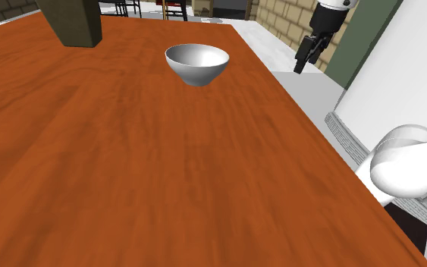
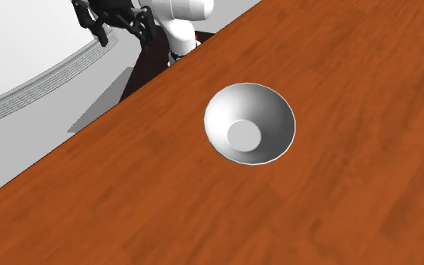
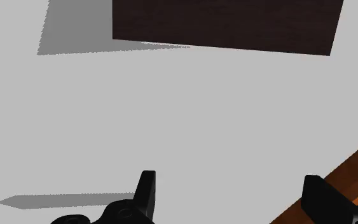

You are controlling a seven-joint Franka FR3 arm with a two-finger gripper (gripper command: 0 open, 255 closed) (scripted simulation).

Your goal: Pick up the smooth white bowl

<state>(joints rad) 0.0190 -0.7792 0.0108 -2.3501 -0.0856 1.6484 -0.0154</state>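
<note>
One white bowl, one wooden table, one dark block, one claw

Pincer hangs downward, apparently spread wide.

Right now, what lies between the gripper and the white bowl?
In the shoulder view, only bare tabletop and a grey surface separate the open gripper from the bowl.

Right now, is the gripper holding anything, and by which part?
Nothing held. The gripper is open with nothing between its fingers, out past the table; the white bowl sits on it untouched.
</note>
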